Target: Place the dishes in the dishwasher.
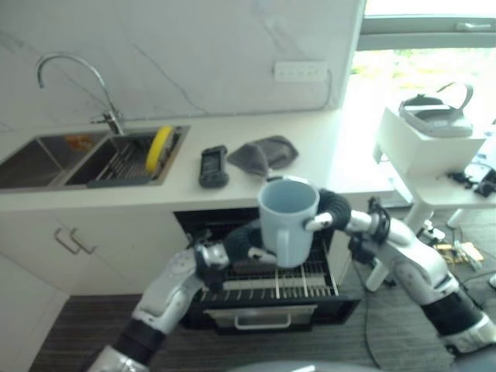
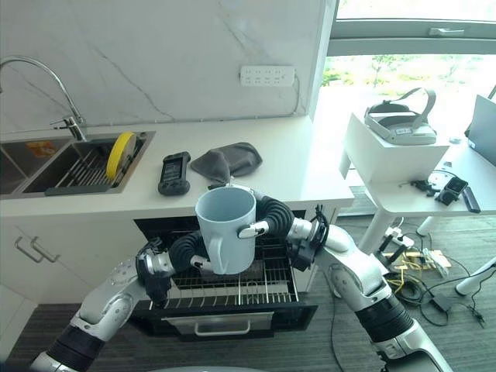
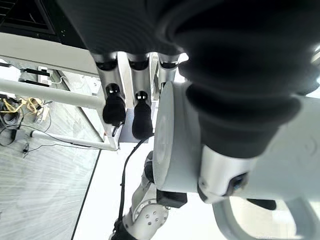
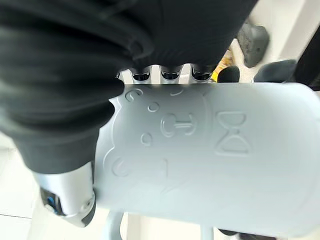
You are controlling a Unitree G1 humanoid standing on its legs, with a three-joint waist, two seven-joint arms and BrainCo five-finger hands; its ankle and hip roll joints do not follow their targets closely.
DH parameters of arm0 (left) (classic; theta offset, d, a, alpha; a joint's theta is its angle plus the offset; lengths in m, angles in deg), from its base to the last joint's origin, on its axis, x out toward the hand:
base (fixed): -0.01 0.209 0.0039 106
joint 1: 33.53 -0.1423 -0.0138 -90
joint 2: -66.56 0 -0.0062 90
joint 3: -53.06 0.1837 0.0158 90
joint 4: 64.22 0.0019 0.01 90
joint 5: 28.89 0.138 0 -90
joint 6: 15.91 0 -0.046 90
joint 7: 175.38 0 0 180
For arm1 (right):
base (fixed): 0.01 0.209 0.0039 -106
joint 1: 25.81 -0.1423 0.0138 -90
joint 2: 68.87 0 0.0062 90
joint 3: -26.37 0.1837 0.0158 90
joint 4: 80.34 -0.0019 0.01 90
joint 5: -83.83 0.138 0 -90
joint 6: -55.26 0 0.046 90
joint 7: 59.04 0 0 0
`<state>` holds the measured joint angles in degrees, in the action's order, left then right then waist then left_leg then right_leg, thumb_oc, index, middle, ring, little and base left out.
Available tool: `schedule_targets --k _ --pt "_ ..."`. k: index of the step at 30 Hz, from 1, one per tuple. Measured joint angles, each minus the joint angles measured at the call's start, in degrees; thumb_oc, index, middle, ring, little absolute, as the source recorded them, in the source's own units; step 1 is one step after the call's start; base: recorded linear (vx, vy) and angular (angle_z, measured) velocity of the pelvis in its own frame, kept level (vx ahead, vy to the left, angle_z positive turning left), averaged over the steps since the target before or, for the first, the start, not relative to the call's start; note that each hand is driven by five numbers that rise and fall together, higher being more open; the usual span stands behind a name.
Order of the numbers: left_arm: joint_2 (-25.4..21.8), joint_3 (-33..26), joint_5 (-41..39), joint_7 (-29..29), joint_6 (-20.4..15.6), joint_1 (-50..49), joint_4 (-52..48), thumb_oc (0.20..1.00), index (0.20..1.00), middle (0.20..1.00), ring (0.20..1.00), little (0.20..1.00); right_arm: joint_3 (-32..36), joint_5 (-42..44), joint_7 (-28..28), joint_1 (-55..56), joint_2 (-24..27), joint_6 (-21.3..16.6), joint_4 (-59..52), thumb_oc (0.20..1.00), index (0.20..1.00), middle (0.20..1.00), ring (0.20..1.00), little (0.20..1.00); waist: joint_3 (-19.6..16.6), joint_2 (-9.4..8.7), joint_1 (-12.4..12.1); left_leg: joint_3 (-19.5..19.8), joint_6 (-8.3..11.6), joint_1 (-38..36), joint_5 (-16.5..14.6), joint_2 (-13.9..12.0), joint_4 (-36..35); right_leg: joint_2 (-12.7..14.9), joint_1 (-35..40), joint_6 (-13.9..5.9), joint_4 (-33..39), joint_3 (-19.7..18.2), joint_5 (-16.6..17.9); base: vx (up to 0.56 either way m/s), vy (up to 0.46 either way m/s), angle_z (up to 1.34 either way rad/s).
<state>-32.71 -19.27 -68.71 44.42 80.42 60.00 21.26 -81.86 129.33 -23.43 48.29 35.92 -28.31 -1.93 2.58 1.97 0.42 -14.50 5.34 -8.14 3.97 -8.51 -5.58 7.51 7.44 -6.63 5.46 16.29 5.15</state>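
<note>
The pale blue mug sits mid-frame, above the pulled-out black wire dishwasher rack. On the white counter behind lie a black remote and, to its right, a grey cloth. The steel sink in the upper left holds a yellow plate.

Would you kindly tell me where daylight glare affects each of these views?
Left eye view: the window is blown out, and glare whitens the countertop at its right end. Right eye view: milder, greenery shows outside. Left wrist view: backlit, bright white behind the dark left hand. Right wrist view: the mug is evenly lit, its relief softly shaded.
</note>
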Motion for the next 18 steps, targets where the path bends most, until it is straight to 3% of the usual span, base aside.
schedule_targets --k 4,18 --pt "-0.08 -7.01 -0.08 -5.93 0.45 -3.44 1.73 1.0 1.0 1.0 1.0 1.0 4.78 -1.67 -1.71 3.23 1.24 -1.57 0.02 0.2 0.2 0.2 0.2 0.2 0.01 -0.02 -0.65 0.08 -0.01 0.03 -0.03 -0.04 0.0 -0.01 0.02 -0.15 0.01 0.11 -0.15 0.0 0.0 0.0" --pt "2.51 -11.11 -4.05 -14.76 1.45 -5.72 2.92 1.0 1.0 1.0 1.0 1.0 8.28 -3.37 -5.34 7.79 0.43 -3.58 2.08 0.2 0.2 0.2 0.2 0.2 0.33 -0.64 -0.99 1.42 -0.02 0.36 -0.03 -0.01 -0.01 0.0 0.72 -0.32 0.01 1.33 -0.61 0.03 -0.009 0.04"
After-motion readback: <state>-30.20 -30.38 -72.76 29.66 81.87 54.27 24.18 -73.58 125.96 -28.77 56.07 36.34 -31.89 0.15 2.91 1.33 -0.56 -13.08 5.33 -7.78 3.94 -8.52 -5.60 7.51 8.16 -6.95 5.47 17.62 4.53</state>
